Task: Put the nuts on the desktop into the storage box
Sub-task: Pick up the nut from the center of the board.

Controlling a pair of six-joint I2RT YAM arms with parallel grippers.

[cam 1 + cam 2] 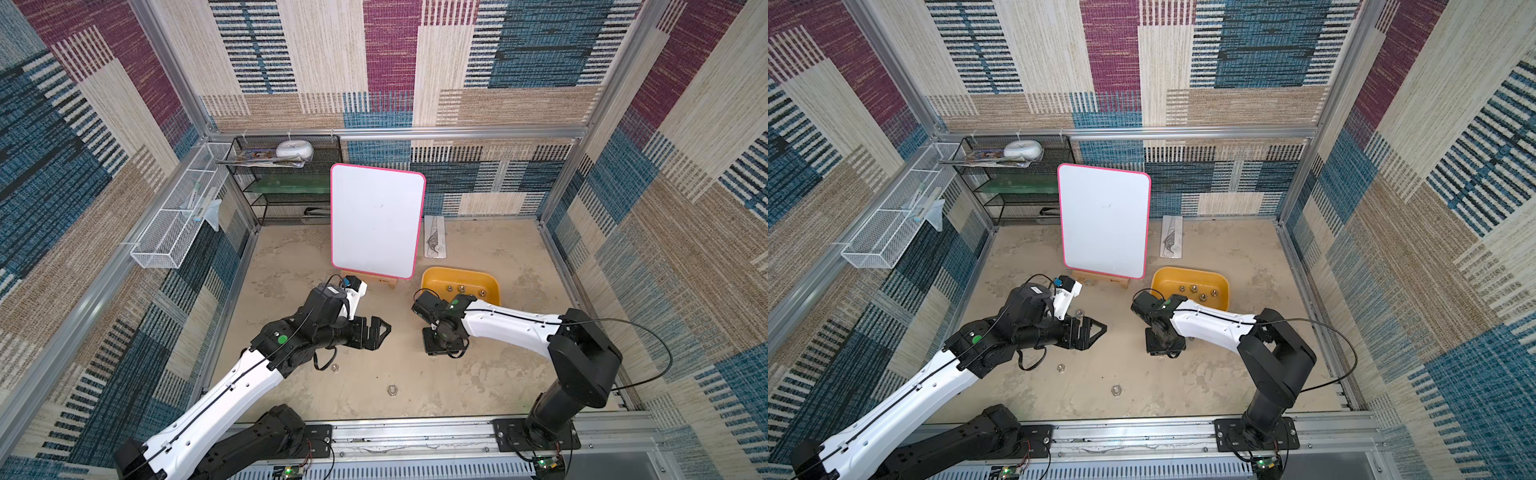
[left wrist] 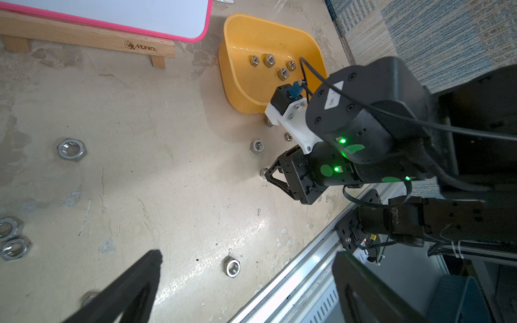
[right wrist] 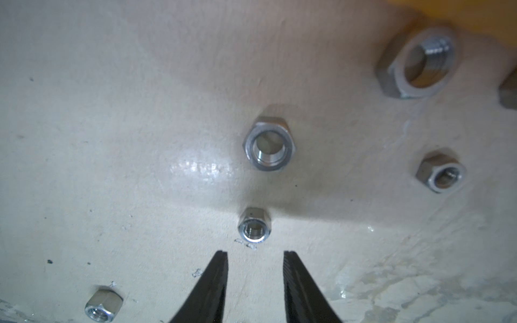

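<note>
The yellow storage box [image 1: 434, 277] sits right of centre on the beige desktop [image 1: 498, 374] and holds several nuts [image 2: 268, 60]. Loose nuts lie on the desktop [image 1: 392, 389] [image 1: 335, 367] [image 2: 71, 149]. My right gripper [image 3: 255, 253] points down near the box's front, open, with nothing between its fingers. A small nut [image 3: 254, 228] lies just beyond its tips, and a larger nut [image 3: 269, 146] lies further on. My left gripper [image 1: 384, 328] hovers wide open and empty above the desktop's middle; in the left wrist view a nut [image 2: 232, 267] lies below it.
A pink-rimmed whiteboard [image 1: 376, 220] on a wooden stand stands behind the arms. A black mesh rack [image 1: 286, 183] and a white wire basket [image 1: 178, 212] are at the back left. A ruler packet [image 1: 434, 237] lies behind the box. A metal rail [image 1: 415, 432] borders the front.
</note>
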